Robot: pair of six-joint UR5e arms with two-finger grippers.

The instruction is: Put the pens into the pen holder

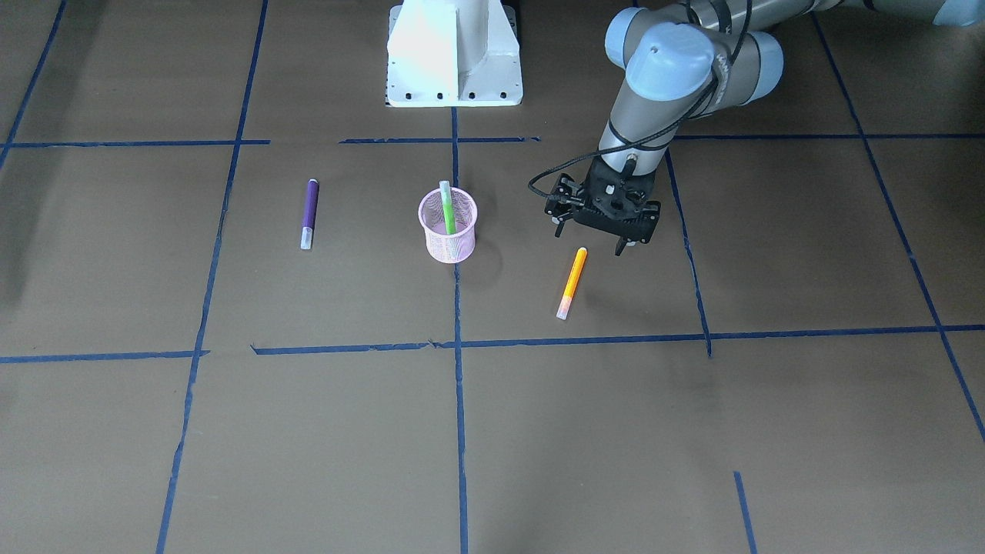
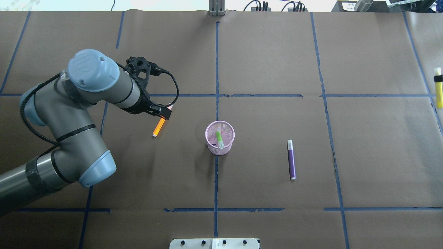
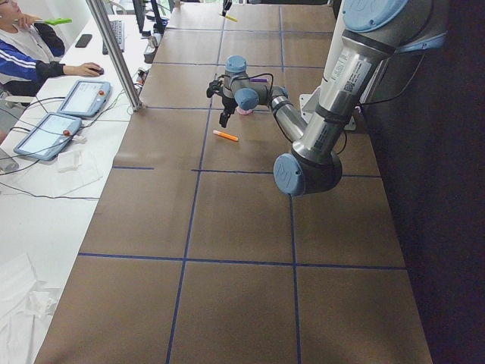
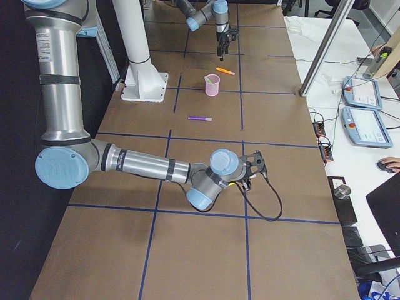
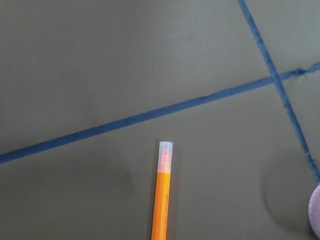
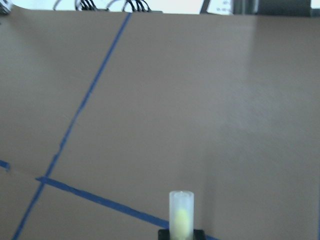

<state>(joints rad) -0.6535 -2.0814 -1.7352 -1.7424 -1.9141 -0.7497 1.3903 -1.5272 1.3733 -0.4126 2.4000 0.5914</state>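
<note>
The pink mesh pen holder (image 1: 462,240) (image 2: 227,132) stands upright mid-table with the green pen (image 1: 447,211) (image 2: 219,139) leaning inside it. The orange pen (image 1: 572,282) (image 2: 158,128) lies flat on the table. My left gripper (image 1: 591,240) is open and empty just above the pen's plain end, not touching it. The left wrist view shows the orange pen (image 5: 162,200) with its cap end up. The purple pen (image 1: 309,211) (image 2: 291,160) lies flat on the holder's other side. My right gripper (image 4: 252,166) is raised near the table's right end; it holds the yellow pen.
A yellow pen with a pale cap and a black band (image 2: 438,91) (image 6: 181,212) is held in my right gripper above the table's right end. The white robot base (image 1: 454,54) stands at the table edge. Blue tape lines cross the brown table. An operator (image 3: 30,45) sits beside tablets.
</note>
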